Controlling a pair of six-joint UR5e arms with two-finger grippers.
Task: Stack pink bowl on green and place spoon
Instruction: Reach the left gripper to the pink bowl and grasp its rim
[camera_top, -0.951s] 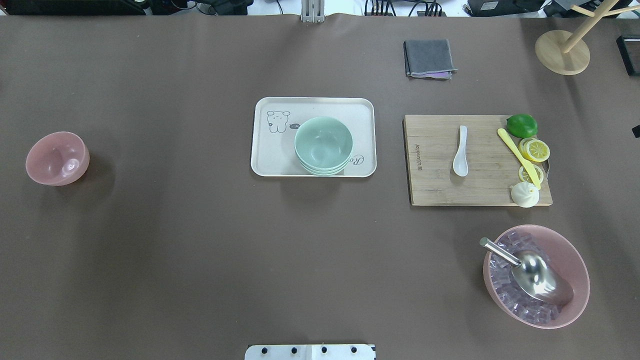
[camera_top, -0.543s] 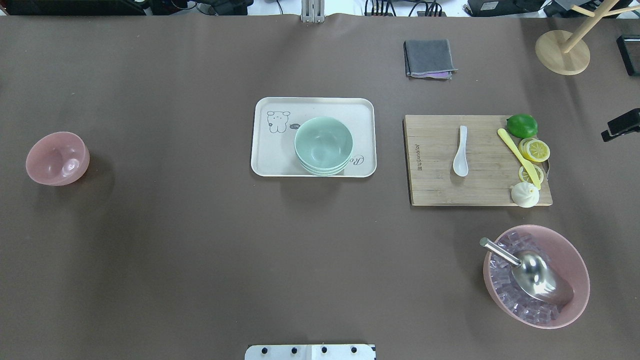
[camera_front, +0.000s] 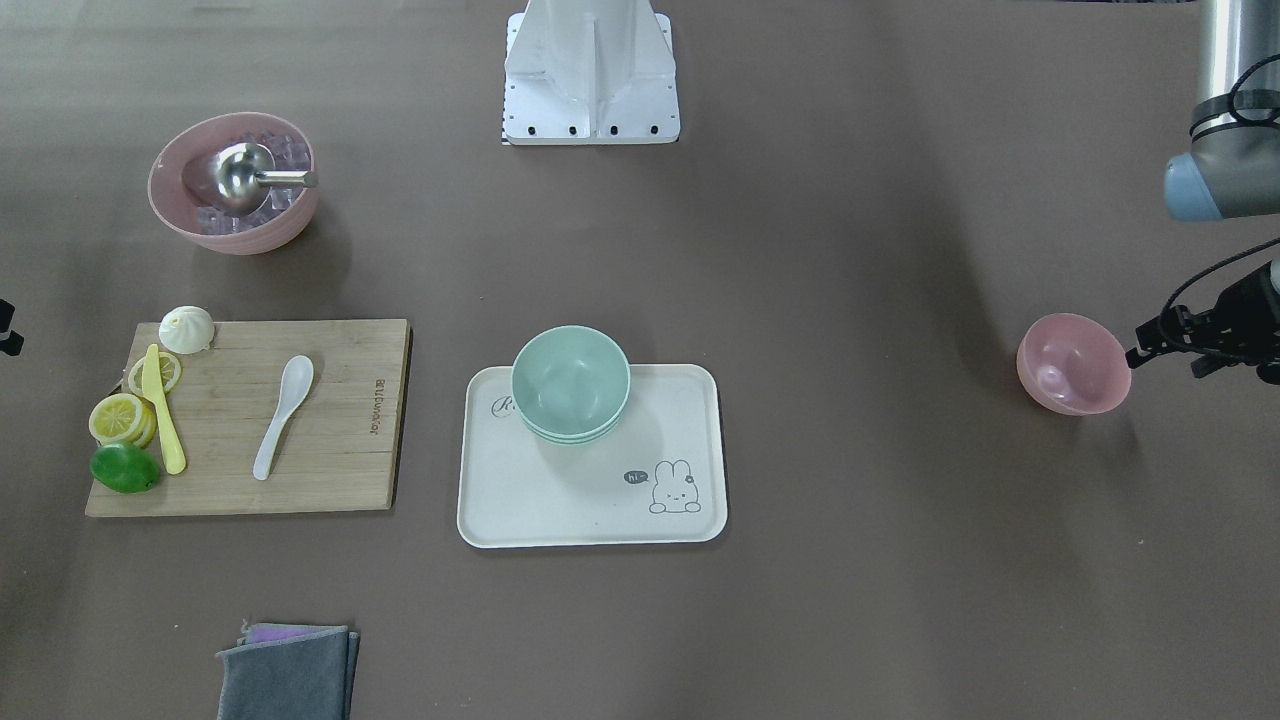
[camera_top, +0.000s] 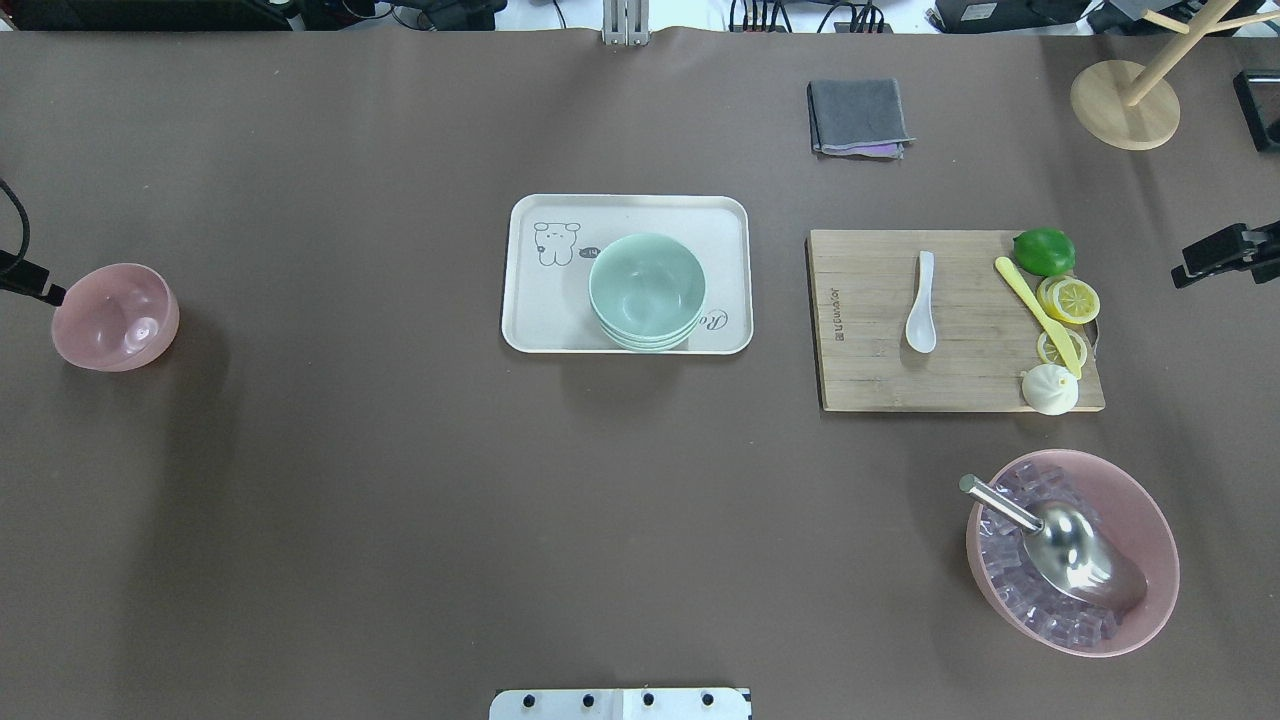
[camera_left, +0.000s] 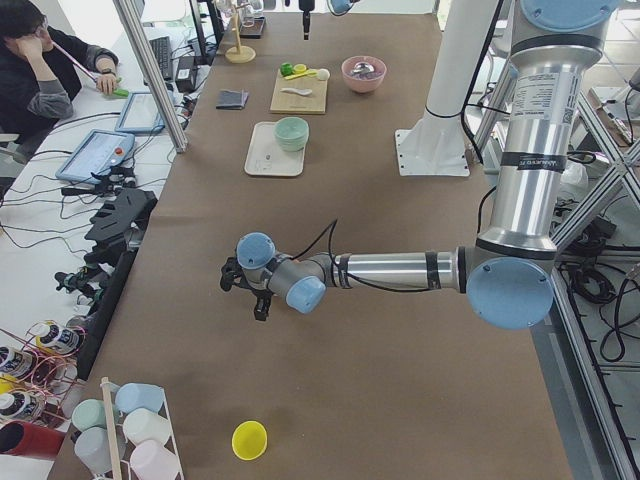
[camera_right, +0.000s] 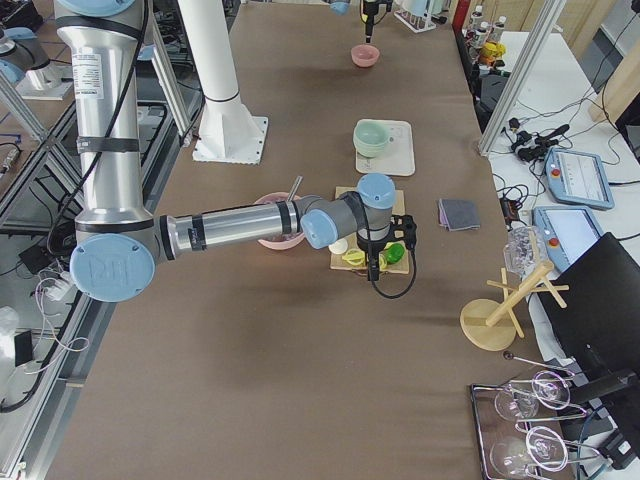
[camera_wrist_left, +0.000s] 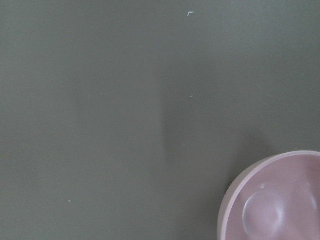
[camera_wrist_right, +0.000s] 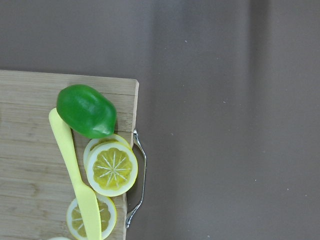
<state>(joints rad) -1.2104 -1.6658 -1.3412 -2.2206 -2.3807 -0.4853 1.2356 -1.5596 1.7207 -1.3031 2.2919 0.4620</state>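
Two pink bowls stand on the table (camera_top: 400, 500). The empty pink bowl (camera_top: 115, 317) is at my far left, near my left gripper (camera_front: 1150, 350). The bigger ice bowl (camera_top: 1150, 520), at my near right, holds one metal scoop (camera_top: 1070, 550). One spoon (camera_top: 922, 305) lies on the board (camera_top: 870, 370), apart from one lime (camera_top: 1043, 251), one knife (camera_top: 1035, 315), lemon slices (camera_top: 1072, 300) and one bun (camera_top: 1050, 389) along the board's right edge. One stack of green bowls (camera_top: 647, 290), three rims showing, sits on one tray (camera_top: 540, 320) mid-table. My right gripper (camera_top: 1195, 265) hovers right of the board. Both grippers' fingers are spread.
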